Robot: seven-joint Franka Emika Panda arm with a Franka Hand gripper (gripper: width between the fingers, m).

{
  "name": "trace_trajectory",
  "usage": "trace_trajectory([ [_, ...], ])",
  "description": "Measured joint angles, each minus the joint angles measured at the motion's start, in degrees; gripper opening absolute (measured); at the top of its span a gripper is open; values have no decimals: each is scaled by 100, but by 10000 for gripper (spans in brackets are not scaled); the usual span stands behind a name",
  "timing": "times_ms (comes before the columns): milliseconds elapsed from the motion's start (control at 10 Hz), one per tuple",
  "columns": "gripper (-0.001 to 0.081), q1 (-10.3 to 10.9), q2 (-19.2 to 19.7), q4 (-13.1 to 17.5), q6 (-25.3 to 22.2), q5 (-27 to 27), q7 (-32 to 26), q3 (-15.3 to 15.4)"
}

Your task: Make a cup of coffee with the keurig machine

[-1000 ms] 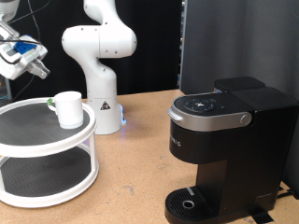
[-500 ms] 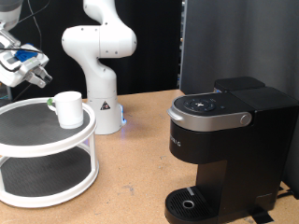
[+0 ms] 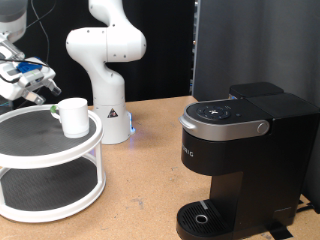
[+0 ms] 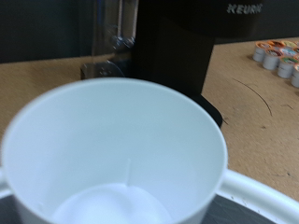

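The white cup (image 3: 72, 115) stands upright on the top tier of a white round two-tier stand (image 3: 50, 160) at the exterior view's left. My gripper (image 3: 42, 92) hangs just to the left of the cup and slightly above it, close to its rim, and looks open with nothing between the fingers. In the wrist view the cup (image 4: 117, 154) fills the picture, with its empty inside showing. The black keurig machine (image 3: 240, 160) stands at the exterior view's right with its lid shut; it also shows behind the cup in the wrist view (image 4: 192, 47).
The robot's white base (image 3: 108, 70) stands behind the stand. A black panel (image 3: 255, 45) rises behind the machine. The machine's round drip tray (image 3: 205, 217) is bare. Several coffee pods (image 4: 278, 61) lie on the wooden table beyond the machine in the wrist view.
My gripper has come down and moved right, from the upper left towards the cup. The cup and the machine have not moved.
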Motion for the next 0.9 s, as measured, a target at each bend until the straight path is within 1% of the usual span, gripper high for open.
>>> trace_trajectory([
  [100, 760, 60, 21, -117, 266, 33, -49, -1],
  [200, 793, 131, 62, -210, 463, 73, -109, -11],
  [300, 793, 209, 128, -265, 577, 114, -189, -42],
  [500, 801, 349, 248, -297, 628, 144, -319, -143],
  [700, 801, 419, 315, -307, 602, 144, -444, -249],
  [900, 801, 443, 321, -319, 560, 135, -567, -359],
])
